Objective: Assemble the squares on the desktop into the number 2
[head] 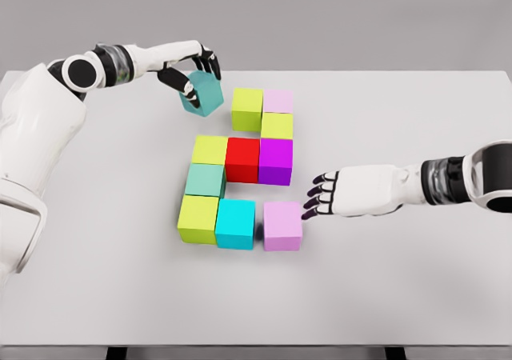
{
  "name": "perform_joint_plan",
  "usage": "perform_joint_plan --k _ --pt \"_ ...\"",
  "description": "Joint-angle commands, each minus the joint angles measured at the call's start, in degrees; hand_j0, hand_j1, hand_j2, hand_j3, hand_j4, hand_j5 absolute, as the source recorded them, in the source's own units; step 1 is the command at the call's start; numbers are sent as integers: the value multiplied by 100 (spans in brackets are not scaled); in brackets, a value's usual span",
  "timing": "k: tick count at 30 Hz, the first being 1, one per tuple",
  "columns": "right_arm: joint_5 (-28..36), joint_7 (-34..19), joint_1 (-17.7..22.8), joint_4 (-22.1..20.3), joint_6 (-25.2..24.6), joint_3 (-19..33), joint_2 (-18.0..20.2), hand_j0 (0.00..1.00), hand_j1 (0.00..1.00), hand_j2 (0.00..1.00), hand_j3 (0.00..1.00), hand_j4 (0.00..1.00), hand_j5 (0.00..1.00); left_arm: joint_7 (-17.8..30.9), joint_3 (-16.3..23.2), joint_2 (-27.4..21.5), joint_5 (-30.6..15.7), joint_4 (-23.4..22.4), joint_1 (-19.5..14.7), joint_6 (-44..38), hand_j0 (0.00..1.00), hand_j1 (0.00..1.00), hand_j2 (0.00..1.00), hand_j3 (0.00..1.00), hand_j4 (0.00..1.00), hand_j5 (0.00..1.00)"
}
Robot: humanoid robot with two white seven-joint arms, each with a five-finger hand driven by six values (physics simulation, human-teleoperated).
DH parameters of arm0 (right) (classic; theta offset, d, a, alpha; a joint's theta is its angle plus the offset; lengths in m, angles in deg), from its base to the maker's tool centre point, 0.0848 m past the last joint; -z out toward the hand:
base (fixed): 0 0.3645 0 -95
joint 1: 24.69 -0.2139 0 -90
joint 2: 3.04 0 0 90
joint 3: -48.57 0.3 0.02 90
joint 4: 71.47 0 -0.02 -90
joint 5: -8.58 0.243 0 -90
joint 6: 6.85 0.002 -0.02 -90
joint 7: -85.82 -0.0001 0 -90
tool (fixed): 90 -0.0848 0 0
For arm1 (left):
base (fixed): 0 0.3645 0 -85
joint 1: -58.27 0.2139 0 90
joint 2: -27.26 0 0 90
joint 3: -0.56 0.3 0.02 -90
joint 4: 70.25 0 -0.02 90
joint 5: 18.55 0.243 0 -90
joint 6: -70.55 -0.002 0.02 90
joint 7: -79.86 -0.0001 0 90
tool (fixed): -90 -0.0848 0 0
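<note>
While left hand (192, 68) fingers clamp smooth teal cube (203, 94), tilted, right hand (344, 192) fingers spread flat nr pink cube (283, 226).

Bright even light, soft shadows, seemingly sharp.

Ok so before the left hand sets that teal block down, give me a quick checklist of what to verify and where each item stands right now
1. Left hand grips the teal block: ok, fingers wrap its top, block lifted and tilted.
2. Top-left slot beside the lime block free: ok, bare table there.
3. Block squared to the row: not ok, still tilted.
4. Right hand clear of the slot: ok, fingers open, near the lilac block at the bottom right.
5. Right hand touching that lilac block: cannot tell.
6. Other rows complete: not yet, middle row ends at the magenta block, bottom row has three but with a gap before the lilac one.
</note>
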Motion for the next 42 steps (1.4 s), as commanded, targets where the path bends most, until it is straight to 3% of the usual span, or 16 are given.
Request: perform_joint_plan --k 1,5,16,22,33,35,37,40,42 --pt "22 2 0 -2 -13 1 -24 100 100 100 100 100 100 -4 -50 8 -38 5 0 -11 61 61 61 61 61 61" --pt "22 2 -9 -2 -13 -8 -67 100 100 100 100 100 100 -4 -50 26 -46 5 9 -11 66 66 66 66 66 66" --pt "22 2 -17 -11 -13 -122 -138 100 100 100 100 100 100 -4 -50 0 -46 5 18 -11 69 69 69 69 69 69" --pt "22 2 -17 -11 -13 -139 -147 100 100 100 100 100 100 -4 -50 0 -46 13 26 -2 85 85 85 85 85 85" --pt "22 2 -79 -2 -13 -192 -191 100 100 100 100 100 100 -4 -32 -71 -47 13 -9 7 86 86 86 86 86 86" --pt "14 2 -114 42 -13 -122 -155 100 100 100 100 100 100 -4 29 -115 -38 -31 -26 -125 78 78 78 78 78 78" --pt "14 2 -114 50 -13 -95 -147 100 100 100 100 100 100 -4 65 -194 199 -48 -26 -239 50 50 50 50 50 50" --pt "14 2 -114 138 -13 18 -59 100 100 100 100 100 100 -4 108 -352 384 -48 -18 -266 31 31 31 31 31 31" --pt "22 2 -114 208 -13 124 -59 100 100 100 100 100 100 -4 108 -343 490 -57 -26 -292 26 26 26 26 26 26"
